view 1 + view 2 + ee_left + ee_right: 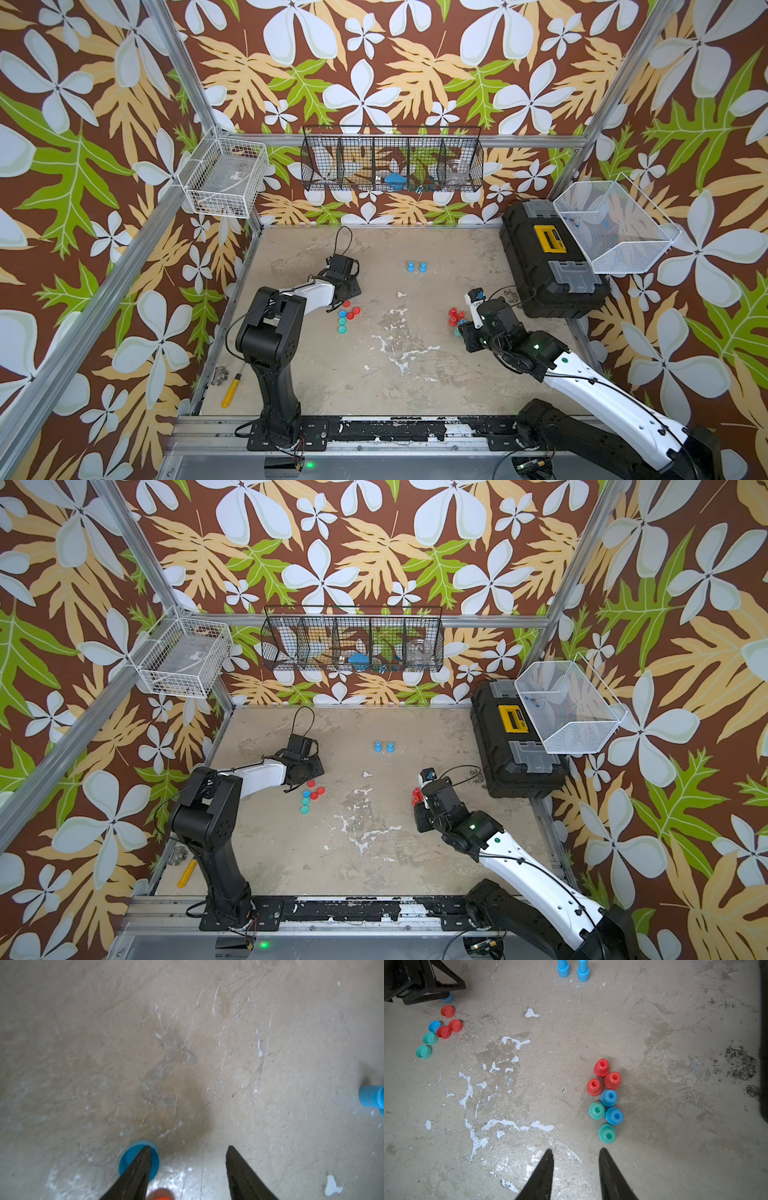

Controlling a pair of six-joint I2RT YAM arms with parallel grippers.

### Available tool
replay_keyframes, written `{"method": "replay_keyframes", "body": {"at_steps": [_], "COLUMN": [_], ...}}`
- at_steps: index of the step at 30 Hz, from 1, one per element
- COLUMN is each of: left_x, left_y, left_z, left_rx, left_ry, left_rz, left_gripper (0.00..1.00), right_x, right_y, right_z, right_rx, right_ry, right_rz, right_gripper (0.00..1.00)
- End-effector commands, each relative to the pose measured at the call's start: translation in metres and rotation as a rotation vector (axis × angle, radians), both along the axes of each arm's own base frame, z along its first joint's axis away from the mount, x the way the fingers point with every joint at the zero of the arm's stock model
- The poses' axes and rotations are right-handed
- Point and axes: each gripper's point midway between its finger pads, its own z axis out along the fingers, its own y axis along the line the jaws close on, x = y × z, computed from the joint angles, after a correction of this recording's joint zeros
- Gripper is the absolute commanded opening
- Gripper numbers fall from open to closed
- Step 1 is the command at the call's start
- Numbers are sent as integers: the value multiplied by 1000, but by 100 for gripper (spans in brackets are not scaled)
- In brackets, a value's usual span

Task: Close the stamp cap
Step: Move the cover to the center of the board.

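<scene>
Left tool [188,1148] jaws stand spread and empty, one finger over a blue cap [126,1162] on the desk [675,1126]. Right tool [576,1150] jaws gape too, pinching nothing. Loose caps [443,1031] lie left of and nearer than the upright blue pair [563,969]; seven red, blue and teal stamps [609,1097] cluster right of and nearer than that pair.

Seven uncapped stamps [609,1097], three red, two blue and two teal, stand upright in a tight group on the tabletop [675,1147]. The loose caps [443,1032], small round lids in the same colours, lie well apart from them. Two more blue stamps [563,969] stand side by side farther back.
</scene>
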Motion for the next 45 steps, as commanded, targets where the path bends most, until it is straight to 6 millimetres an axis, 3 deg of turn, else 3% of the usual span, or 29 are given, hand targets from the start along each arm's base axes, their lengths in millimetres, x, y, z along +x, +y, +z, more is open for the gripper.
{"method": "replay_keyframes", "body": {"at_steps": [1, 6, 11, 18, 26, 34, 45], "left_x": [-5, 3, -8, -46, -94, -117, -122], "left_y": [-7, -34, -74, -116, -160, -177, -180], "left_z": [-12, -7, -19, -30, -21, 2, 18], "left_rx": [-3, 14, 32, 82, 93, 89, 92], "left_ry": [79, 67, 92, 106, 76, 30, -1], "left_rz": [-46, -105, -194, -296, -399, -436, -453], "left_gripper": [58, 58, 58, 58, 58, 58, 58], "right_x": [5, 6, 6, 5, 5, 5, 4], "right_y": [1, 1, 1, 0, -1, -2, -4], "right_z": [4, 3, 2, 5, 8, 10, 10], "right_rx": [5, 0, 0, 5, 14, 18, 15], "right_ry": [-21, -20, -20, -28, -41, -47, -48], "right_rz": [-11, -11, -11, -15, -21, -24, -31], "right_gripper": [38, 38, 38, 38, 38, 38, 38]}}
